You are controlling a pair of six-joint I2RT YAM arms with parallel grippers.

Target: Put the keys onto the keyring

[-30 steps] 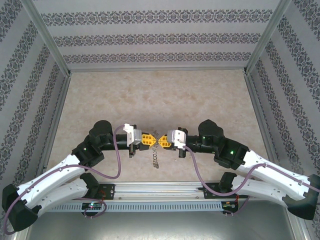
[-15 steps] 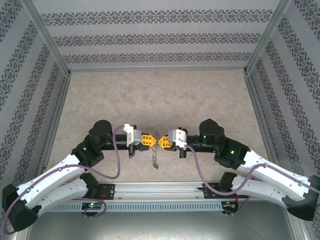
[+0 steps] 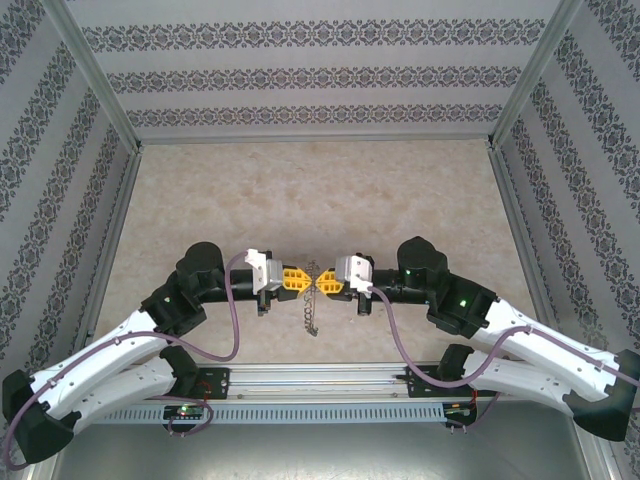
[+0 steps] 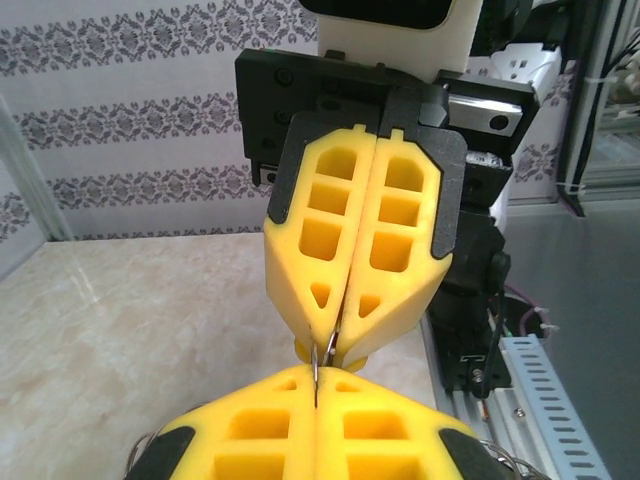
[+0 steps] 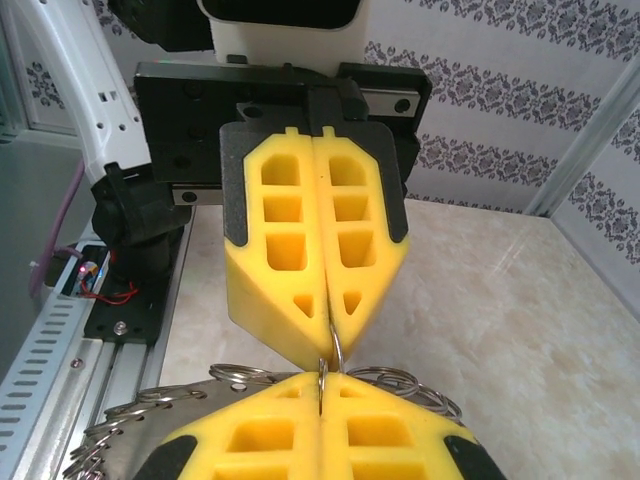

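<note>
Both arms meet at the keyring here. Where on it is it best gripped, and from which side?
Probably at its thin upper edge, pinched edge-on from opposite sides. That is how it is held now: the left gripper comes from the left and the right gripper from the right, both shut on it. The keyring is limp and hangs down, so a top hold lets its wire loops dangle free below.

In the right wrist view the keyring [image 5: 400, 382] is mostly hidden behind the fingers of the right claw [image 5: 322, 385], which are cut off by the lower edge. In the left wrist view the left claw [image 4: 315, 376] is cut off likewise, and the ring's wire is hidden inside its grip. From above, the dangling loops are too small to be told apart.
</note>
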